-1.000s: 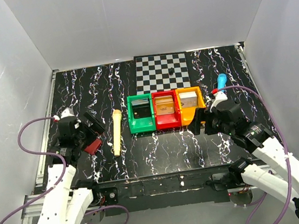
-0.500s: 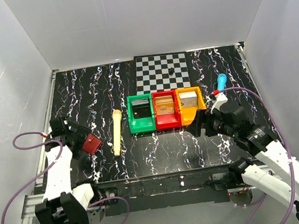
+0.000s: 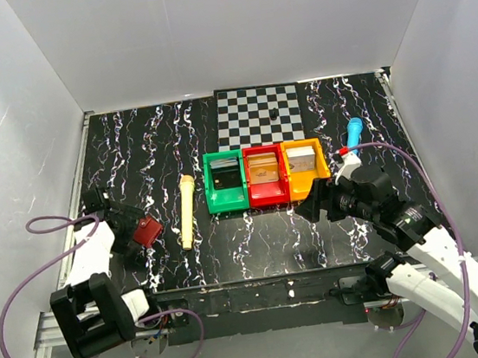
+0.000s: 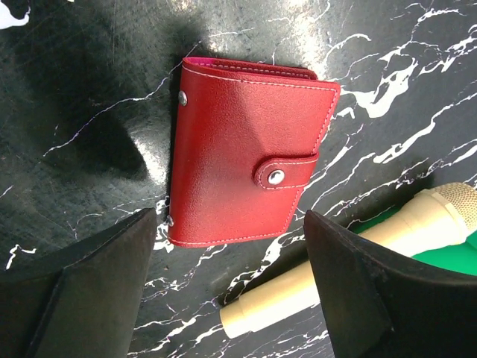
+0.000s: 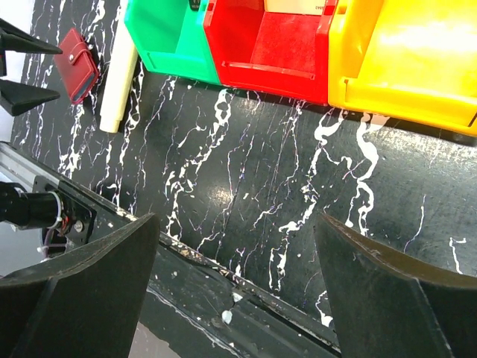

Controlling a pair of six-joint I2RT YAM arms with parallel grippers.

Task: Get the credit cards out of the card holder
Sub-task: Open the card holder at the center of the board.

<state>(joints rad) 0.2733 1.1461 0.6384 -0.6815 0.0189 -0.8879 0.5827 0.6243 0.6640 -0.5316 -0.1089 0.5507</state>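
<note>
Seen from above, the card holder (image 3: 147, 231) is lying closed near the table's left edge, just beside a cream stick (image 3: 186, 212). The left gripper (image 3: 134, 231) is reaching over it, probably lining up a grasp. The right gripper (image 3: 311, 201) is waiting by the orange bin (image 3: 306, 171).

The left wrist view is adding detail: the snap strap (image 4: 277, 176) is fastened, and the jaws are standing wide on either side of the holder, gripping nothing.

The right wrist view is showing its own jaws wide and empty, well apart from the holder.

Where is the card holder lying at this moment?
In the top view, the card holder lies closed on the left side of the table, just left of the cream stick, in front of the left gripper.
</note>
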